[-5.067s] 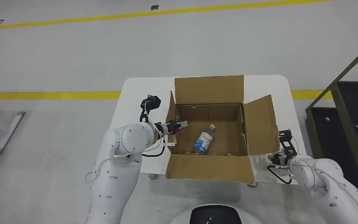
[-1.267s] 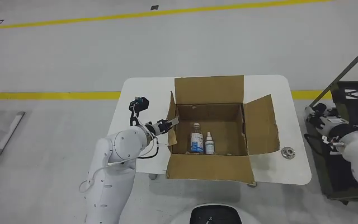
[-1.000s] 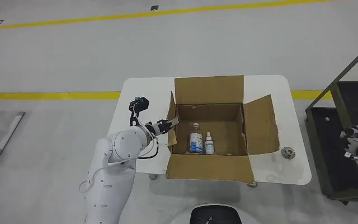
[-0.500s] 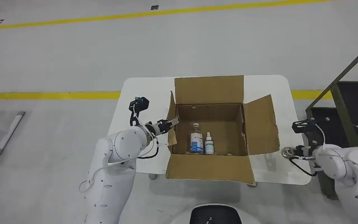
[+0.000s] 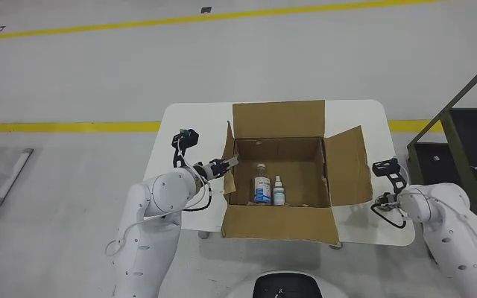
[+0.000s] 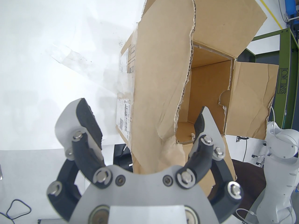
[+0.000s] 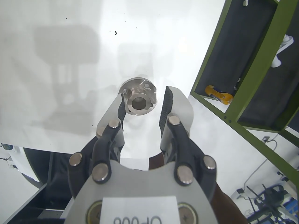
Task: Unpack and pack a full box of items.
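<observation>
The cardboard box (image 5: 279, 171) stands open on the white worktop (image 5: 186, 127). Inside the box, near its front wall, a larger bottle (image 5: 261, 186) and a small spray bottle (image 5: 279, 191) lie flat just beside each other. A metal flange (image 7: 138, 96) lies on the worktop outside the box, beyond its right flap, hub uppermost. The right tool (image 7: 143, 99) is lowered over the flange with its fingers spread to either side. One pad sits at or against the hub and the other stands apart, so nothing is gripped. Judgement: positioned to take the flange for packing. The left tool (image 6: 142, 108) is wide open astride the box's torn left flap, with no contact evident. Judgement: stationed to keep that flap back. Beyond the box's right side stands a green rack (image 7: 233, 71) holding a yellow item (image 7: 218, 94). Grey floor with yellow lines (image 5: 223, 15) surrounds the worktop
</observation>
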